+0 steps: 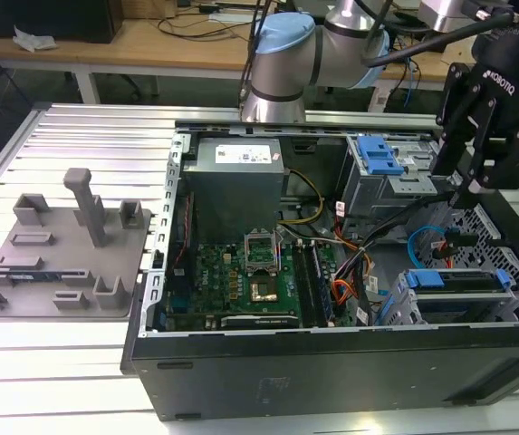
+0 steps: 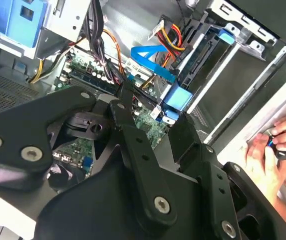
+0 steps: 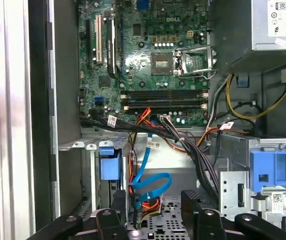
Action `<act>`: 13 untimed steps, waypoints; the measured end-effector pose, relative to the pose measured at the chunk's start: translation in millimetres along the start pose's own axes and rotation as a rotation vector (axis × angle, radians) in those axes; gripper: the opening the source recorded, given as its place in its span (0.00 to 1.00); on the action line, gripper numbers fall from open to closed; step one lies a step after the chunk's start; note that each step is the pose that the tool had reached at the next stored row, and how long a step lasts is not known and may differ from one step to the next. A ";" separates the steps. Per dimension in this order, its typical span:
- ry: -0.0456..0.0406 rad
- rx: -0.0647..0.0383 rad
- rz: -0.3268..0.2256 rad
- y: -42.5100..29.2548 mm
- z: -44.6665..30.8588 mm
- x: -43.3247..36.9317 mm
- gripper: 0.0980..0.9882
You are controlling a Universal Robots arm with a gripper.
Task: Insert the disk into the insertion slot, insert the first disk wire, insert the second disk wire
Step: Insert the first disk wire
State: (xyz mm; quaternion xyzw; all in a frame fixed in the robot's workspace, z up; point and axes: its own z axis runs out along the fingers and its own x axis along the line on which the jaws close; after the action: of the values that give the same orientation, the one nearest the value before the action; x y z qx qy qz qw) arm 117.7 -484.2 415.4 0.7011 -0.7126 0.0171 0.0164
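Seemingly, end effector (image 3: 156, 198), fingers apart, flanks second disk wire (image 3: 146, 155).

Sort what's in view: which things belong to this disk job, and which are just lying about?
Job: disk, slot, orange-red wires, blue cable, gripper.
Lying about: grey fixture plate, power supply, motherboard, a person's hand.
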 end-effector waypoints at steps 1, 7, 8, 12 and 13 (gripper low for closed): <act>0.0108 0.000 0.000 0.0 0.0 -0.2 0.52; 0.1569 0.001 -0.001 0.1 -0.3 -7.0 0.52; 0.1902 0.001 -0.001 0.1 -0.4 -9.5 0.52; 0.2870 0.002 -0.001 0.3 -0.8 -18.4 0.52; 0.2984 0.003 -0.001 0.3 -1.0 -19.4 0.52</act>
State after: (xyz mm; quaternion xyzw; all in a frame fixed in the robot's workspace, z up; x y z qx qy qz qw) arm 117.7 -464.8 415.5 0.6911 -0.7020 0.1221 0.1212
